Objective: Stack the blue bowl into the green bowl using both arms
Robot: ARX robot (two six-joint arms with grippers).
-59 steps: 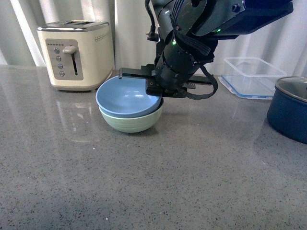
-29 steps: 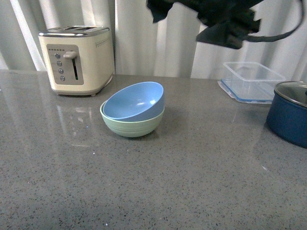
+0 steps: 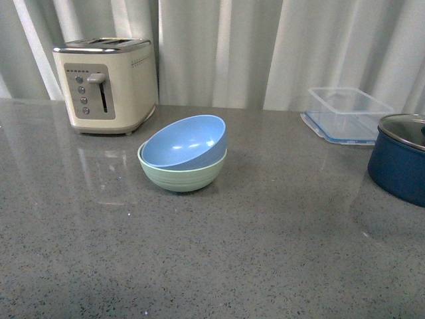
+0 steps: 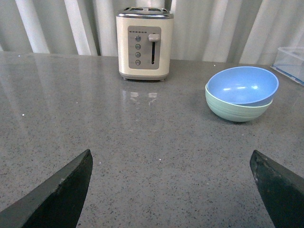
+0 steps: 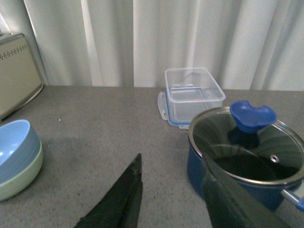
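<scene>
On the grey speckled countertop point(image 3: 265, 252), the whole front half lies bare from the left edge to the right, so the widest free room is on the robot's side of the bowls. Against the curtain at the back left stands the cream toaster point(image 3: 106, 83), near the bowls but not touching them. At the right edge the dark blue pot point(image 3: 400, 156) with its glass lid is cut off by the frame, and behind it sits the clear plastic container point(image 3: 348, 113); both are well apart from the bowls, with open counter between. The green bowl point(image 3: 182, 174) rests upright near the middle, and the blue bowl point(image 3: 186, 141) sits inside it, tilted, its rim raised on the right side and lower on the left. Neither arm appears in the front view. The left gripper point(image 4: 173, 190) is spread wide and empty, its fingers point(image 4: 57, 190) at the corners of its wrist view. The right gripper point(image 5: 171, 199) is parted too, grasping nothing.
</scene>
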